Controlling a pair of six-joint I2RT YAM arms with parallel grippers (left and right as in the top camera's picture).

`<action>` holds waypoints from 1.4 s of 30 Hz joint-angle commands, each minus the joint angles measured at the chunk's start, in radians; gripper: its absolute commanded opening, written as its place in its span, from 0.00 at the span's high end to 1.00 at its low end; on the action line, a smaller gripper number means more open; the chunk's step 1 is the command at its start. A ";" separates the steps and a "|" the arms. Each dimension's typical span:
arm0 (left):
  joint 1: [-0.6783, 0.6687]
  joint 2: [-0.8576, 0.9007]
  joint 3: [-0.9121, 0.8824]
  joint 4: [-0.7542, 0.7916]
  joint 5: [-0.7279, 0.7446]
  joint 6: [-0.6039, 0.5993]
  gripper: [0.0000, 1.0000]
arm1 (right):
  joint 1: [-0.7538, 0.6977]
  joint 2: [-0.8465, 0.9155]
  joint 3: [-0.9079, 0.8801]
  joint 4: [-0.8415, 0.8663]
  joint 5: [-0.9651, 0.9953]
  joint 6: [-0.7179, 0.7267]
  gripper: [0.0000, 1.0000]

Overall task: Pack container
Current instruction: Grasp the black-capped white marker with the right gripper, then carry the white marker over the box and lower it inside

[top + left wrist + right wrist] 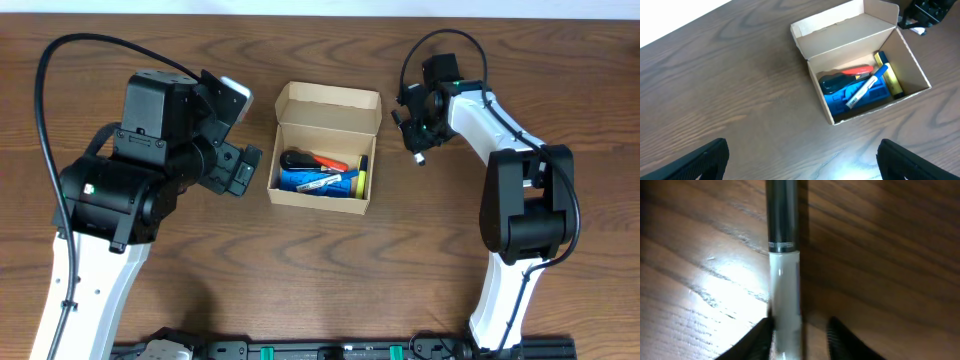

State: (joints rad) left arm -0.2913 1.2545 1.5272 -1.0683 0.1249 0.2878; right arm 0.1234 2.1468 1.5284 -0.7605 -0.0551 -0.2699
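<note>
**Left gripper** (802, 145): fingers spread wide with nothing between them. It sits just beside the box's left wall and looks toward the box.

**Box** (315, 198): brown cardboard, at the middle of the table (330, 270), between the two arms. Its lid (330, 103) is hinged on the far side and open, tilted back. Its long axis runs left to right. Inside are a blue case (862, 97), a black and red tool (845, 76), a white and blue marker (865, 90) laid over the case, and a yellow item (892, 80) along the right wall. The longer pieces mostly follow the box's length, and little floor is left bare.

**Right gripper** (799, 330): near the box's far right corner, so the box lies to its left.
- The fingers are set narrow to either side of a pen (784, 255) with a dark cap and a pale barrel.
- One finger (757, 340) meets the barrel. The other (847, 342) shows a wide gap, so the pen is not clamped yet.
- The pen's long axis runs straight out ahead, between the fingers.

**Assessment:** the right arm is the one placed to carry the pen. The move would go leftward over the box's right wall. The pen probably needs turning to lie along the box's length.
</note>
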 commanded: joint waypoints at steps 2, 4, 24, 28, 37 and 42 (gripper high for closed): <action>0.004 -0.002 0.018 -0.003 0.006 -0.008 0.05 | 0.002 0.016 -0.006 0.002 0.014 0.012 0.74; 0.004 -0.002 0.018 -0.003 0.006 -0.007 0.05 | 0.003 0.016 -0.006 0.002 0.014 0.012 0.82; 0.004 -0.002 0.018 -0.003 0.006 -0.008 0.05 | 0.008 -0.257 0.081 -0.114 -0.005 0.090 0.99; 0.004 -0.002 0.018 -0.003 0.006 -0.007 0.05 | 0.031 -0.387 0.081 -0.106 -0.006 0.090 0.99; 0.004 -0.002 0.018 -0.003 0.006 -0.008 0.05 | 0.163 -0.471 0.077 -0.127 -0.338 -0.305 0.99; 0.004 -0.002 0.018 -0.003 0.006 -0.008 0.05 | 0.250 -0.423 0.062 -0.184 -0.354 -0.589 0.99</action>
State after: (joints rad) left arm -0.2913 1.2545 1.5272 -1.0683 0.1249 0.2878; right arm 0.3309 1.6882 1.6077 -0.9276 -0.3347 -0.6071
